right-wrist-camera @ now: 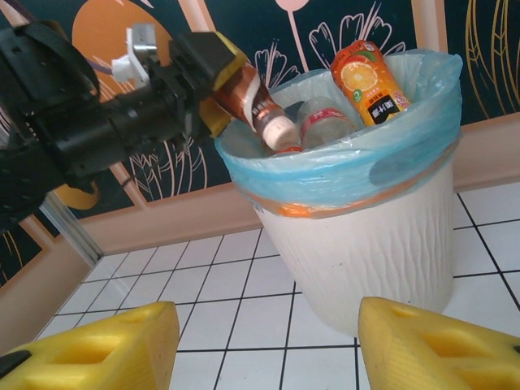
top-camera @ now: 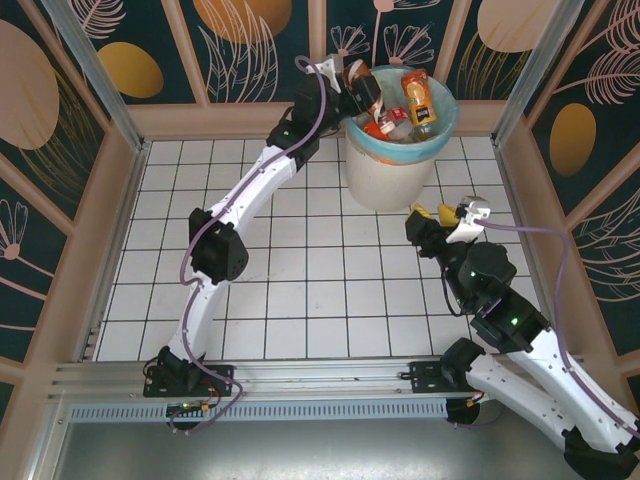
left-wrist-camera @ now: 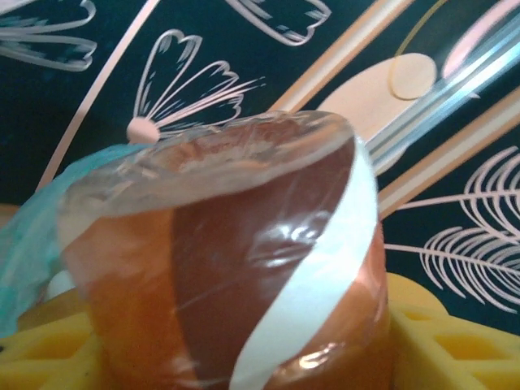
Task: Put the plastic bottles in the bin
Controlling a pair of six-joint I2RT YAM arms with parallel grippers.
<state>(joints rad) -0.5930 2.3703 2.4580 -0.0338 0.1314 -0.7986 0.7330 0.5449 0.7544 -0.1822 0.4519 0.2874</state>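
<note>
Left wrist view: yellow fingers [left-wrist-camera: 455, 341] of the left gripper [left-wrist-camera: 252, 366], one at each lower corner, pressed against the sides of a brown bottle [left-wrist-camera: 244, 268]. The bottle's base faces the camera; a white label band crosses it diagonally. An edge of the blue bag [left-wrist-camera: 24, 236] lies at the left.

Right wrist view: the same left gripper [right-wrist-camera: 227, 89] pinches that brown bottle [right-wrist-camera: 252, 101] near its base. The bottle is tilted, its capped neck pointing down inside the left rim of the bin [right-wrist-camera: 366, 236].

- Bin: white, bucket-shaped, upright on the white tiled table [right-wrist-camera: 203, 284], lined with the blue bag, which is folded out over the rim.
- Contents seen: an orange bottle [right-wrist-camera: 370, 81] leaning against the far right rim and rising above it; a clear bottle [right-wrist-camera: 325, 122] beside it, lower down.

Right gripper [right-wrist-camera: 268, 325]: fingers spread wide, nothing between them, and the bin wall in the gap beyond.

Top external view: right gripper [top-camera: 440, 213] high over the tiles, just beside the bin's [top-camera: 390, 180] front-right wall. The left arm stretches across the table to the bin's far-left rim. A red-labelled bottle [top-camera: 378, 128] lies among the bottles inside.
</note>
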